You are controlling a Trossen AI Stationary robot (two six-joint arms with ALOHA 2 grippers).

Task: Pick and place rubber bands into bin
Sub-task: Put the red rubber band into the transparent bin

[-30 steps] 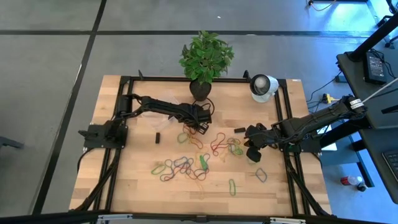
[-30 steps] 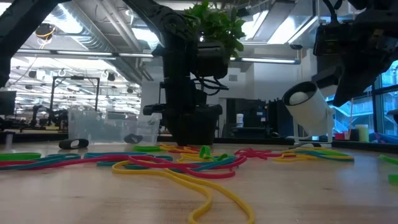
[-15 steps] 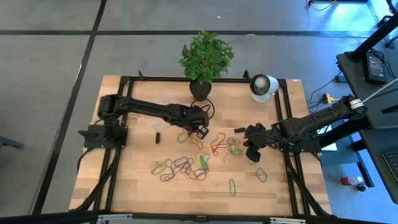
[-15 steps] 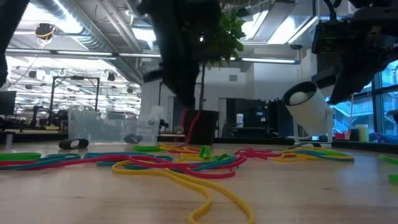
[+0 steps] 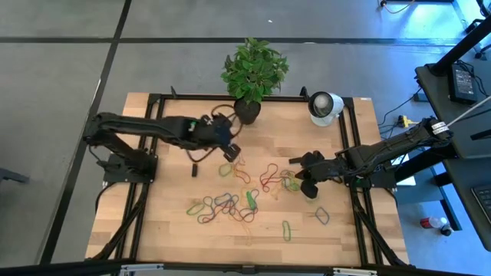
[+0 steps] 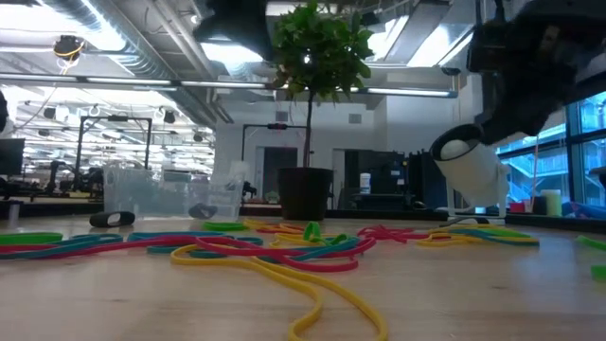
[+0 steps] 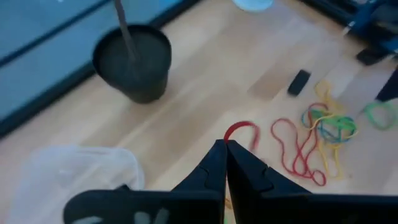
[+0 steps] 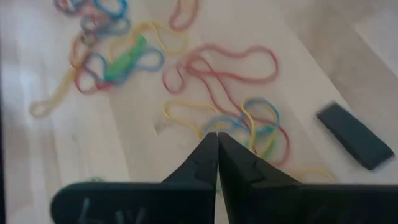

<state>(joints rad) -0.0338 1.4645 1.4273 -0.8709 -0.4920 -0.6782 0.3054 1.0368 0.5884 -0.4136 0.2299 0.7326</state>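
Many coloured rubber bands lie strewn across the middle of the wooden table, and they also show in the low view. The clear plastic bin stands at the far left beside the black plant pot. My left gripper hangs high over the table between bin and pile, shut on a red rubber band. My right gripper hovers shut above the right side of the pile, with nothing in it. My left gripper pinches the red band by one end at the very tips of its two shut fingers. The fingers slant down from the table's left. The rest of the loop curls out past the tips, lifted clear of the table.
A potted plant and a white round lamp stand at the far edge. Small black blocks lie on the wood. Bare wood shows along the near edge.
My left gripper has risen from the table in front of the plant pot, lifting a red band clear, and drawn back toward the table's left, tipping less steeply. In the low view it has climbed out of the picture's middle. The right gripper has stayed in place.
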